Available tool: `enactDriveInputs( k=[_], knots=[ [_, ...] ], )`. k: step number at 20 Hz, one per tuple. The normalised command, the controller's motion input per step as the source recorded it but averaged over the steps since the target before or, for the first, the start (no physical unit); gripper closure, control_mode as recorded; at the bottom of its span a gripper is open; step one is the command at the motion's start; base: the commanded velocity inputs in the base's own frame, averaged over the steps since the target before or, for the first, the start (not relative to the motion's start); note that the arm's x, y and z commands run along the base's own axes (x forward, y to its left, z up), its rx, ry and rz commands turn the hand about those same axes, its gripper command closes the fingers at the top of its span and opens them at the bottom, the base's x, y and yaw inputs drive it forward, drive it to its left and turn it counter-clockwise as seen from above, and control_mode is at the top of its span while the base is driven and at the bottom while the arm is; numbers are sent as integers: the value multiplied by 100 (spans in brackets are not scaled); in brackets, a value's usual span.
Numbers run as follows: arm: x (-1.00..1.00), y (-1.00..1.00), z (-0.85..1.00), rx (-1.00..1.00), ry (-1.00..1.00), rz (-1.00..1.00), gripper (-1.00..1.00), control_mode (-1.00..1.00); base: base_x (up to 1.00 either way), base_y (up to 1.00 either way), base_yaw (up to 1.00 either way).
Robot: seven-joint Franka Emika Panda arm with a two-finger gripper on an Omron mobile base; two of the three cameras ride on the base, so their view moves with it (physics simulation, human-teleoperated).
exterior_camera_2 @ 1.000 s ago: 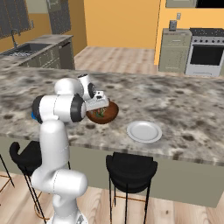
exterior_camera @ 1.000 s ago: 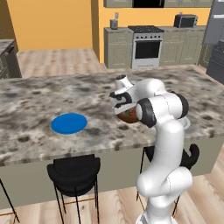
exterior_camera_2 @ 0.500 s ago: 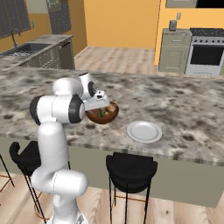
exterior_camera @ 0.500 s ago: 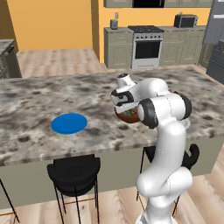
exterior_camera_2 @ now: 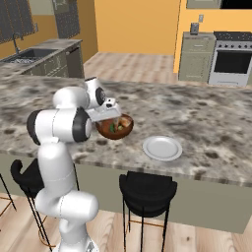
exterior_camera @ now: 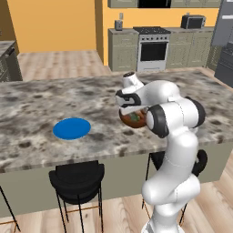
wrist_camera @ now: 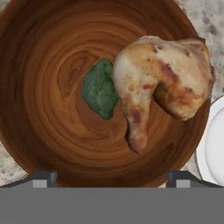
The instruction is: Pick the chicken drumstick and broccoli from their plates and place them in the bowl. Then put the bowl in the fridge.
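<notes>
Reddish-brown wood fills most of what the hand looks down on: the bowl sits on the speckled stone table, and everything else here is best placed by that bowl. Inside it lies the chicken drumstick, golden and lumpy, its thin end pointing toward the hand's side of the bowl. The broccoli rests on the bowl's floor touching the drumstick. Both pieces lie loose, with nothing pinching them.

The hand hangs directly over the bowl, and its two dark fingertips stand wide apart at the near rim, so it is open and holds nothing. From the left base view the hand sits just above the bowl, with the arm folded over it.

The pale plate lies just beside the bowl on the table, apart from it, and its white edge shows past the bowl's rim in the hand view. The blue plate lies well apart from the bowl, on the other side of it. Black stools stand under the table's near edge below the bowl.

Against the moment a second back, little has changed: the bowl and both plates lie where they did, and the arm keeps its folded pose over the bowl. The hand has finished spreading its fingers.
</notes>
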Motion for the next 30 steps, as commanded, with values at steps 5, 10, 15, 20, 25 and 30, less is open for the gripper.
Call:
enactDriveInputs(
  k=[5,10,15,20,25,30],
  knots=[
    [-23,15,23,0,-4,0,-100,-100,0,0,0],
    [-30,33,1,0,-4,0,-100,-100,0,0,0],
    [-17,24,0,0,-5,8,-100,-100,0,0,0],
    [5,15,-10,0,-1,22,-100,-100,0,0,0],
    [30,2,-22,0,0,31,-100,-100,0,0,0],
    [43,4,-24,-1,1,25,-100,-100,0,0,0]
  ],
)
